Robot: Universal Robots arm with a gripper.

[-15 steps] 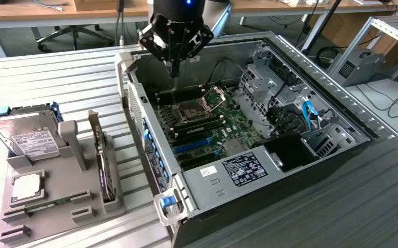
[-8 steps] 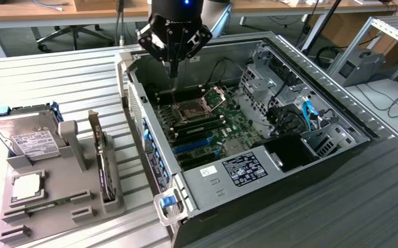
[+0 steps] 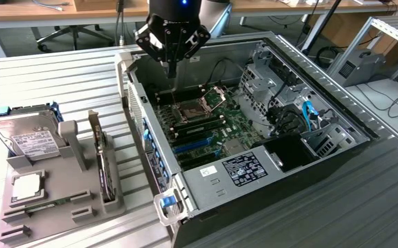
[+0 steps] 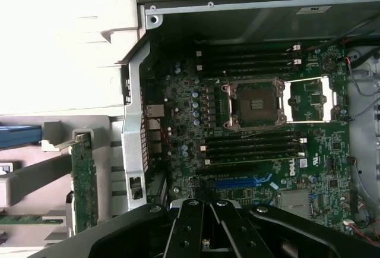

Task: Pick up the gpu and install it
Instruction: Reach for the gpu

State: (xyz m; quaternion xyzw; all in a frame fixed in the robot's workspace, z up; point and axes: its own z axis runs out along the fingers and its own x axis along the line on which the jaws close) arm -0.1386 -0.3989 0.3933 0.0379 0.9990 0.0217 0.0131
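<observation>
The gpu [image 3: 102,160] stands on edge in a slot of the grey holder [image 3: 61,201] at the exterior view's left, its metal bracket at the far end. In the wrist view the gpu [image 4: 84,181] shows as a thin green board beside the case wall. My gripper [image 3: 172,74] hangs above the far end of the open computer case [image 3: 131,98], its fingers pressed together and shut on nothing. It is well apart from the gpu. In the wrist view my gripper [image 4: 205,210] looks down on the motherboard [image 4: 184,115] with its blue expansion slots [image 4: 240,182].
A silver hard drive in a blue frame [image 3: 23,135] leans in the holder, with a square chip [image 3: 27,186] and a narrow memory stick [image 3: 37,207] near it. The open processor socket [image 4: 255,104], cables [image 3: 302,116] and drive cage [image 3: 271,77] sit in the case on a slatted table.
</observation>
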